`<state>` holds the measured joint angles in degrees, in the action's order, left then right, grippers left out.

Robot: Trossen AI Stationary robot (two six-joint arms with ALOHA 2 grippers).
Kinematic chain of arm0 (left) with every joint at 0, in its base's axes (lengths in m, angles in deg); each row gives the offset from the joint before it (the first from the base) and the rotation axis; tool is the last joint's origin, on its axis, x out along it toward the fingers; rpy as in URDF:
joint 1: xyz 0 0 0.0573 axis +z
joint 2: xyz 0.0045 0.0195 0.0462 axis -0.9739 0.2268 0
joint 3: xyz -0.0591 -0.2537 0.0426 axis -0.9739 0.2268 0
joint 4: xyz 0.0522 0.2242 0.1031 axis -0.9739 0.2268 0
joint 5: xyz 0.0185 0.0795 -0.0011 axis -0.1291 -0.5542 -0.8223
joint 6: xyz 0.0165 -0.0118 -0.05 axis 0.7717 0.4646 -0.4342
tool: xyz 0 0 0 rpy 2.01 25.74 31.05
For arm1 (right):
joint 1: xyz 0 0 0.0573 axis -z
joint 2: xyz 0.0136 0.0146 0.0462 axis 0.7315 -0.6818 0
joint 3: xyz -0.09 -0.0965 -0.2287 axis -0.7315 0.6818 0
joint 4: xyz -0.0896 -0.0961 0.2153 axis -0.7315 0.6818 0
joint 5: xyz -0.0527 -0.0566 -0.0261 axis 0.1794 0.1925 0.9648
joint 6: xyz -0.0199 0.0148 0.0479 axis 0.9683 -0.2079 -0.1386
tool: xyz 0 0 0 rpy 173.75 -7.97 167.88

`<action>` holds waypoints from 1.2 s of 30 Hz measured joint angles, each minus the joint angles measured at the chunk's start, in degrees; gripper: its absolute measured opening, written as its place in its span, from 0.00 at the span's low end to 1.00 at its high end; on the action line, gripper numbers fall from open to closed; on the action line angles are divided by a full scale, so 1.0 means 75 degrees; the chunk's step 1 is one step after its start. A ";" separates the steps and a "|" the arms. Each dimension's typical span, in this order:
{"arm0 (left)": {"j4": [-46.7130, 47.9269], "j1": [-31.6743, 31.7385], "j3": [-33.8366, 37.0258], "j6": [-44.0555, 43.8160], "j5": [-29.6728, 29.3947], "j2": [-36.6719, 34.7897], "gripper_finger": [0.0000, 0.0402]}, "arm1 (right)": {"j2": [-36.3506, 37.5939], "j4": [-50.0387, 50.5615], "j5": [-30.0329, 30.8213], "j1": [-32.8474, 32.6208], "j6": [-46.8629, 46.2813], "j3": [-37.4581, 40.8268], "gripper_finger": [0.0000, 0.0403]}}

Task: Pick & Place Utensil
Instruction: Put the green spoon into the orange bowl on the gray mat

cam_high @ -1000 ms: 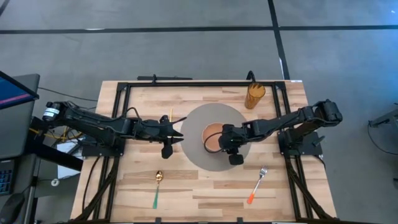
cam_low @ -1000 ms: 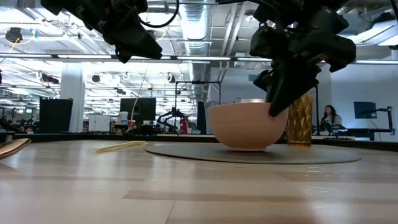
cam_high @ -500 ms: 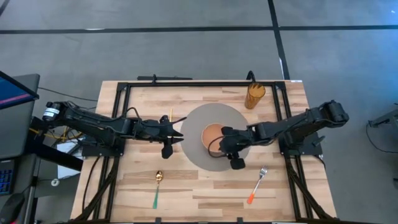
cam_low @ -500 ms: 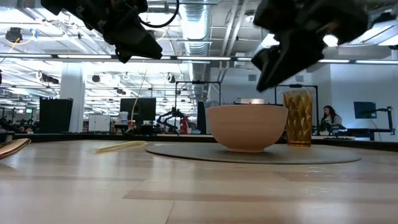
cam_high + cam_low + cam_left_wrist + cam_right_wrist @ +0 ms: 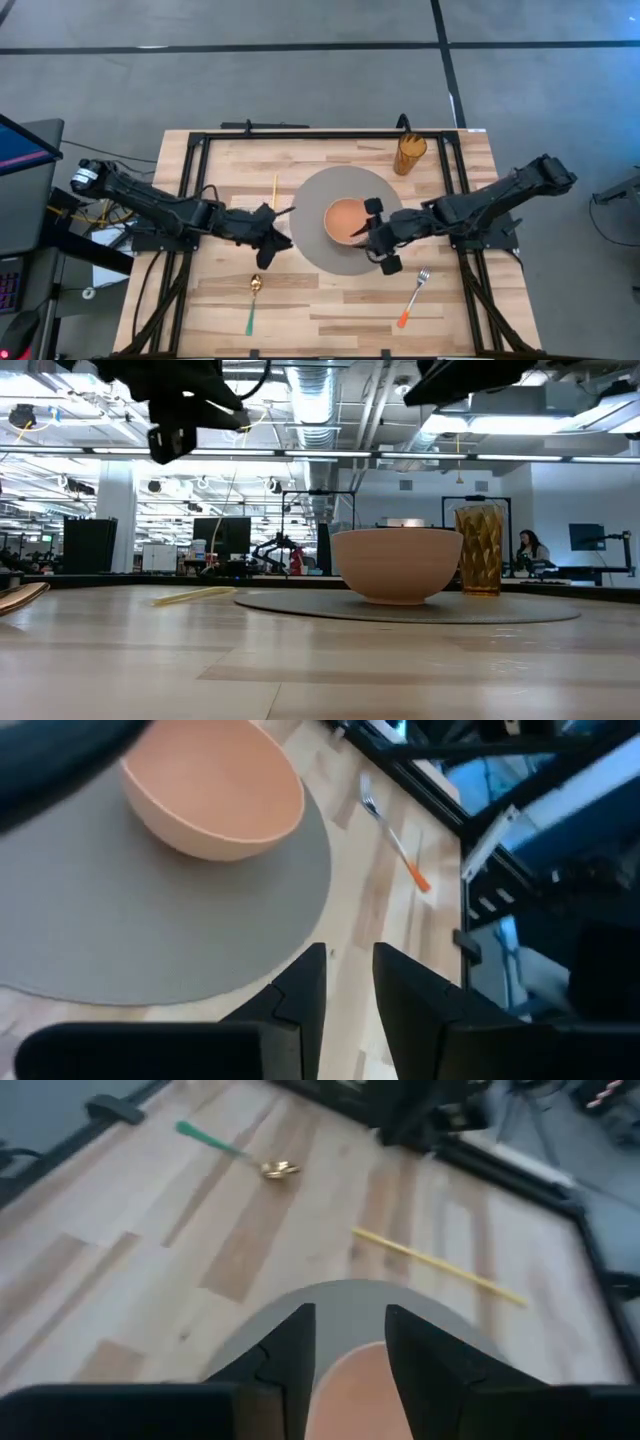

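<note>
On the table, a spoon with a green handle lies near the front edge, left of centre. The left gripper hangs above the wood just off the left rim of the round grey mat, its fingers a little apart and holding nothing. A yellow chopstick lies behind it, beside the mat's left rim. The peach bowl sits on the mat at the table's centre. The right gripper hovers over the bowl's right side and the mat's front right part, its fingers apart and empty. A fork with an orange handle lies near the front edge, right of centre. An amber cup stands near the back right corner.
</note>
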<state>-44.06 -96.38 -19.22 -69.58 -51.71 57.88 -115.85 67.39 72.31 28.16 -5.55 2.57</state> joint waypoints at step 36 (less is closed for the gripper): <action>0.7277 -0.2639 -0.5169 -0.7922 0.2583 0.5055 0.20 | 0.0042 -0.0032 0.0137 0.0872 0.1420 0.0002 0.28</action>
<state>10.52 -116.18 -57.99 -129.00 -32.33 95.79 -115.54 67.15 73.33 34.70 5.10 2.59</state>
